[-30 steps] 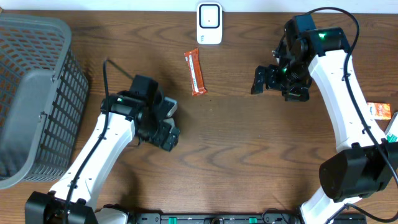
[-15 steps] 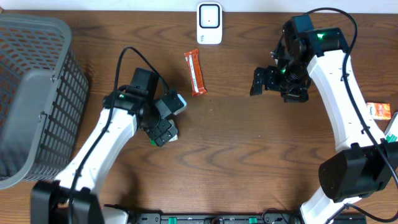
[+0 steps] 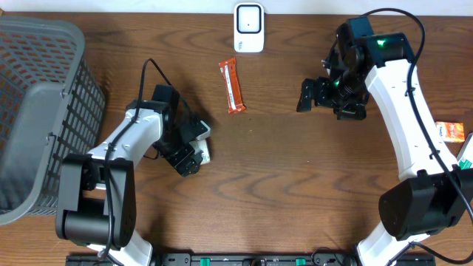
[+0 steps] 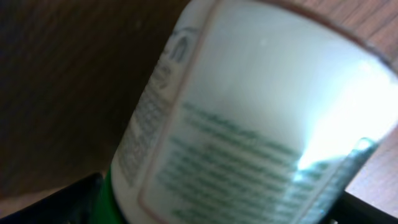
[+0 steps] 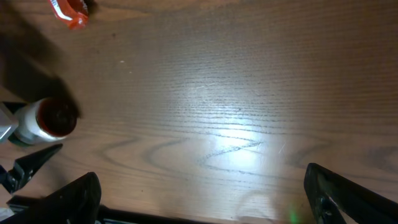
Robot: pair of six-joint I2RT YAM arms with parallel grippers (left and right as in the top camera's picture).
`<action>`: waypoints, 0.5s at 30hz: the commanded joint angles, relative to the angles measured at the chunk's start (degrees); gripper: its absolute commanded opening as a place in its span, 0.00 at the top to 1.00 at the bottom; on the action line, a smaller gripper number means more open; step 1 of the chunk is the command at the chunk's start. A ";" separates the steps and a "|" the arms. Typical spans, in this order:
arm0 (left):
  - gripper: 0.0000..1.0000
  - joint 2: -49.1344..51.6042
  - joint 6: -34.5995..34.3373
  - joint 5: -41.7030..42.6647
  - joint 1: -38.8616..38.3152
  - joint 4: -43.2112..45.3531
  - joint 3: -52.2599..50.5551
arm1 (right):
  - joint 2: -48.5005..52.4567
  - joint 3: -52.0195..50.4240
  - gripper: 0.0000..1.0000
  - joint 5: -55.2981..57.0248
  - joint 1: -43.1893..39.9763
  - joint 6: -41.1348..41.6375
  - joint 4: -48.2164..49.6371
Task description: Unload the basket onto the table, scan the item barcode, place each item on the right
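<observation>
Overhead the light is even and sharp with soft shadows, while right up against the left hand (image 3: 194, 151) the white bottle (image 4: 249, 106) is badly out of focus, glare-bleached on one side, dark beyond, and ahead of the right hand (image 5: 205, 193) a bright sheen lies on the table (image 5: 236, 146), dimming toward the corners.

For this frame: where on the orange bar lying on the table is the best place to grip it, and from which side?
Grip the bar at its middle, across the narrow width, coming straight down from above. It lies flat on the table and is long and thin, so probably only its two long edges give the fingers something to close on.
</observation>
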 commanded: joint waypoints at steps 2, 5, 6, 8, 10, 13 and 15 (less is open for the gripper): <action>0.13 -0.04 -0.59 1.14 0.28 -1.64 1.03 | 0.07 0.17 0.01 -0.15 0.22 -1.05 0.28; 0.30 -0.04 -0.61 1.14 0.28 -2.56 1.03 | 0.07 0.17 0.01 -0.15 0.22 -1.05 0.26; 0.33 -0.04 -0.61 1.14 0.28 -2.64 1.03 | 0.07 0.17 0.01 -0.13 0.24 -1.05 0.28; 0.36 -0.04 -1.05 1.16 0.28 -2.64 1.03 | 0.07 0.17 0.01 -0.15 0.22 -1.05 0.28; 0.40 -0.04 -1.46 1.27 0.28 -2.64 1.05 | 0.07 0.17 0.01 -0.15 0.28 -1.05 0.28; 0.41 -0.11 -2.75 2.75 0.28 -2.62 1.07 | 0.07 0.17 0.01 -0.15 0.50 -1.05 0.50; 0.41 -0.48 -4.31 3.65 0.28 -2.64 1.07 | 0.07 0.17 0.01 -0.13 0.48 -1.05 0.72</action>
